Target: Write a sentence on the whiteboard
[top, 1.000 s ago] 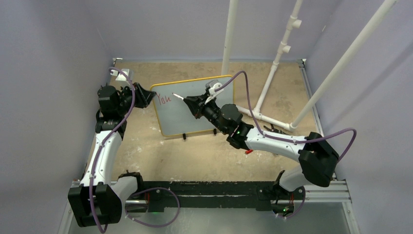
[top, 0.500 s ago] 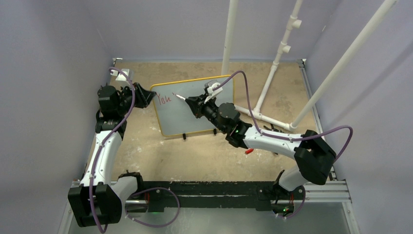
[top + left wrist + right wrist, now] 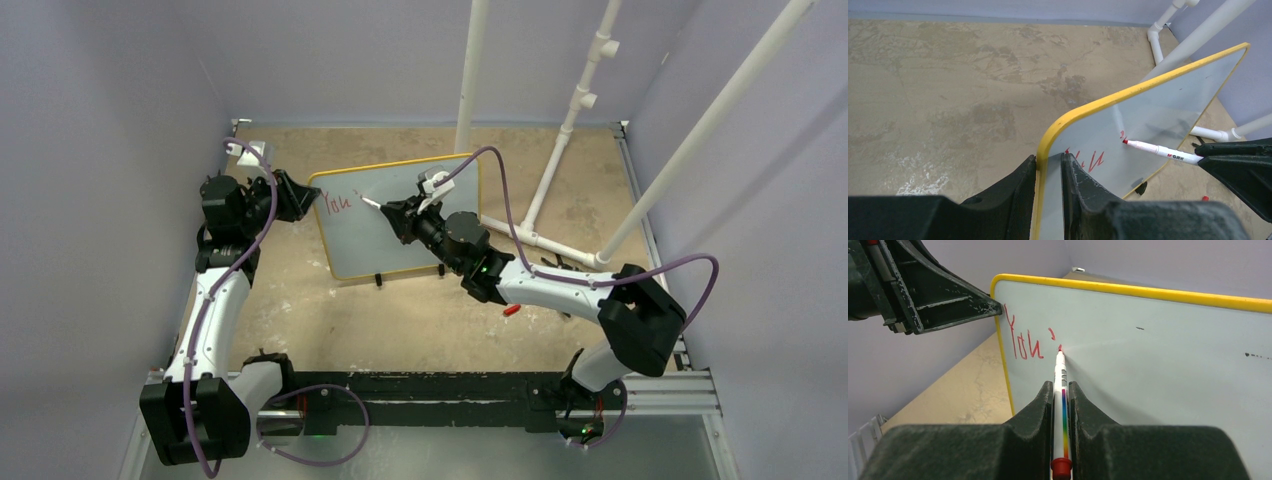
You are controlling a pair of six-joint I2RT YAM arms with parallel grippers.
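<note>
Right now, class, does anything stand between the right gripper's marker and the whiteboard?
Nothing visible does. The right gripper holds the marker, its tip on the whiteboard beside the red writing. The left gripper clamps the board's left edge, clear of the tip.

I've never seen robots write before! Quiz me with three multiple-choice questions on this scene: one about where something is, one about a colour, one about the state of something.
1. Where does the left gripper grasp the whiteboard?
A. at a bottom foot
B. at its left edge, near the top corner
C. at the middle of its right edge

2. What colour is the writing on the board?
A. blue
B. green
C. red

3. How is the right gripper?
A. shut on a marker
B. open and empty
C. shut on the board's frame

Answers:
1 B: its fingers pinch the yellow frame just beside the rounded top corner.
2 C: "You" stands there in red strokes.
3 A: the marker sits clamped between its fingers, tip at the board.
</note>
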